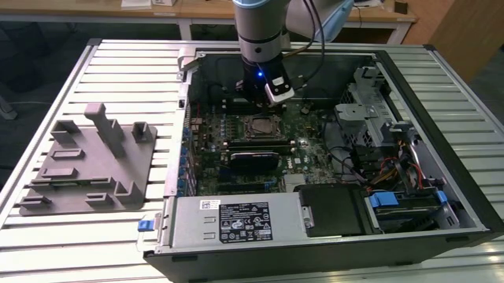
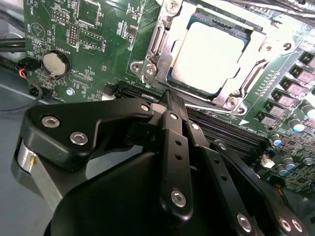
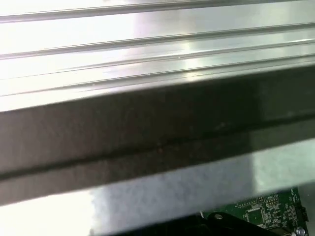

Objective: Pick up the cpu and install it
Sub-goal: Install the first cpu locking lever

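Note:
The cpu (image 2: 209, 56) lies flat inside the socket frame (image 2: 152, 64) of the green motherboard (image 2: 93, 44), its pale metal top facing up. In the exterior view the cpu (image 1: 260, 125) is near the board's middle, inside the open computer case. My gripper (image 2: 173, 101) hovers just beside the socket, its black fingers (image 2: 172, 132) brought together with nothing between them. In the exterior view my gripper (image 1: 256, 99) hangs under the arm's wrist, slightly behind the socket and clear of the chip.
A grey fixture tray (image 1: 87, 165) with upright posts rests on the slatted table at the exterior view's left. The case (image 1: 441, 135) holds a power supply (image 1: 236, 221), drive cages (image 1: 370, 112) and cables. A coin cell (image 2: 54, 64) sits on the board.

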